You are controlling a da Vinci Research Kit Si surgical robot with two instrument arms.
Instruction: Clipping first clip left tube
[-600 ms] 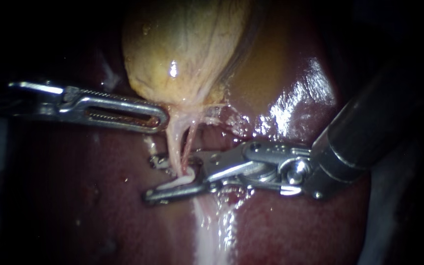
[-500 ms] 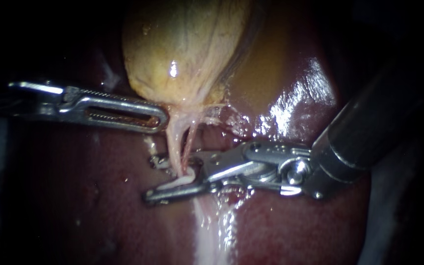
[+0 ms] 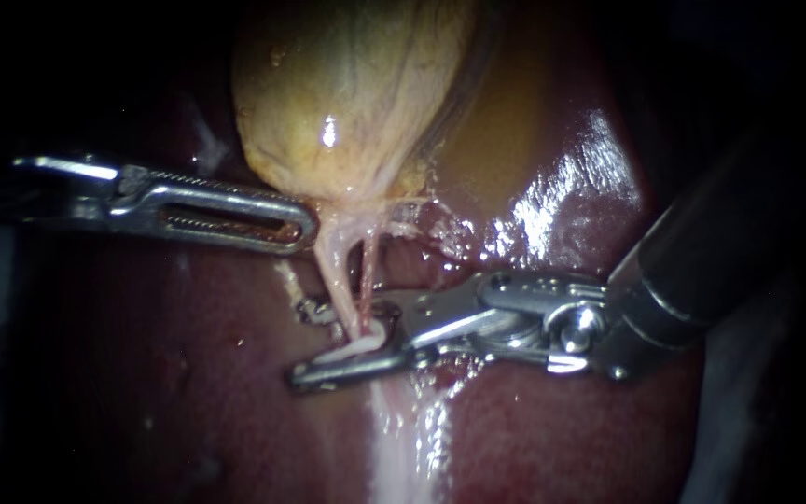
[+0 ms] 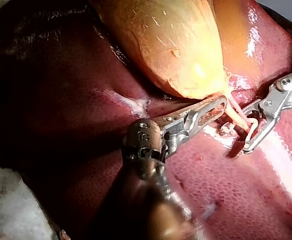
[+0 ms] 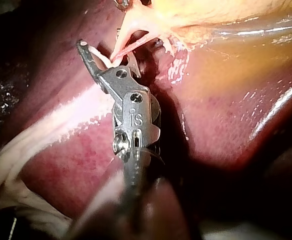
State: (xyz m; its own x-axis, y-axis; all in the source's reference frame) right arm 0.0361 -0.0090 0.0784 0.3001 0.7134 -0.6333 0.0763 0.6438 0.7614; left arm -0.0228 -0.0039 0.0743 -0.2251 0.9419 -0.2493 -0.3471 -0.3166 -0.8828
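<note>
Now the clip is lined up but not yet squeezed; that is the step in hand. The gallbladder (image 3: 347, 93) sits at the top middle of the endoscope view, yellow and shiny, on the dark red liver (image 3: 552, 411); two thin tubes hang down from its narrow end to the middle of the frame. The left tube (image 3: 330, 271) is the pale, thicker one; a thin red tube (image 3: 367, 275) runs just beside it on the right. My left instrument (image 3: 302, 227) comes in from the left edge; its jaws lie close together and seem to pinch the narrow end of the gallbladder, so the tubes look pulled tight. My right instrument (image 3: 298, 343) comes in from the right; its jaws stand wide apart with a white clip (image 3: 352, 352) held between them. The left tube goes down into the open clip; I cannot tell if the red tube is inside too. Next, I think, the right jaws need to close slowly and firmly so the clip shuts flat across the left tube; the left instrument should hold steady, or the tube may slip out.
</note>
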